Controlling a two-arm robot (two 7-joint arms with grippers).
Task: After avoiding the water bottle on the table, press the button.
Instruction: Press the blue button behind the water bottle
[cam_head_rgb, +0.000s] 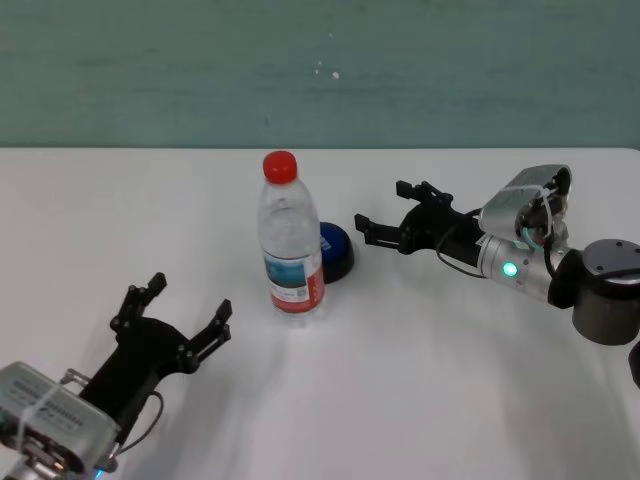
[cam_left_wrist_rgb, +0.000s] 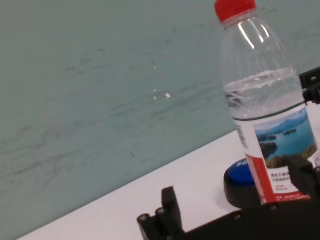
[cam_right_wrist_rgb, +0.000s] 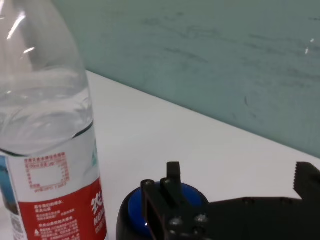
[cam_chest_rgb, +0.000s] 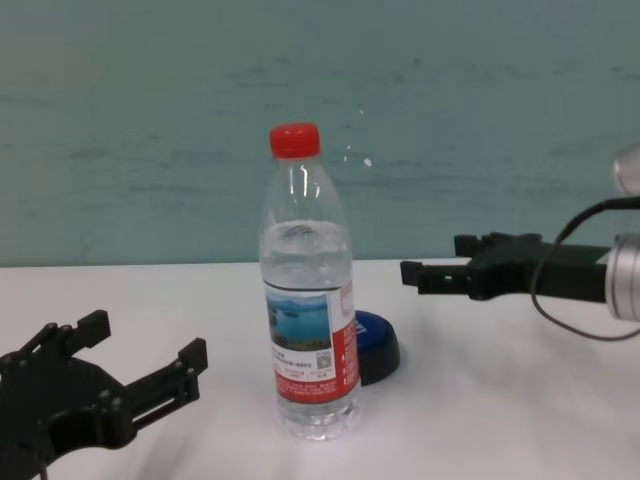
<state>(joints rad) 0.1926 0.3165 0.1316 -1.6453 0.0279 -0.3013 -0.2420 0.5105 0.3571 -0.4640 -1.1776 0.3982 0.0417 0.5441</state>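
Observation:
The water bottle (cam_head_rgb: 290, 245), clear with a red cap and a landscape label, stands upright mid-table (cam_head_rgb: 450, 380). Right behind it, to its right, sits the low blue button (cam_head_rgb: 336, 250) on its black base, partly hidden by the bottle in the chest view (cam_chest_rgb: 378, 345). My right gripper (cam_head_rgb: 380, 207) is open and hovers just right of the button, fingers pointing at it; in the right wrist view the button (cam_right_wrist_rgb: 150, 215) lies under one of its fingers (cam_right_wrist_rgb: 165, 197). Open as well, my left gripper (cam_head_rgb: 190, 298) rests at the front left, short of the bottle.
A teal wall (cam_head_rgb: 320, 70) runs along the table's far edge. White tabletop spreads to the left of the bottle and in front of the right arm (cam_head_rgb: 560, 265).

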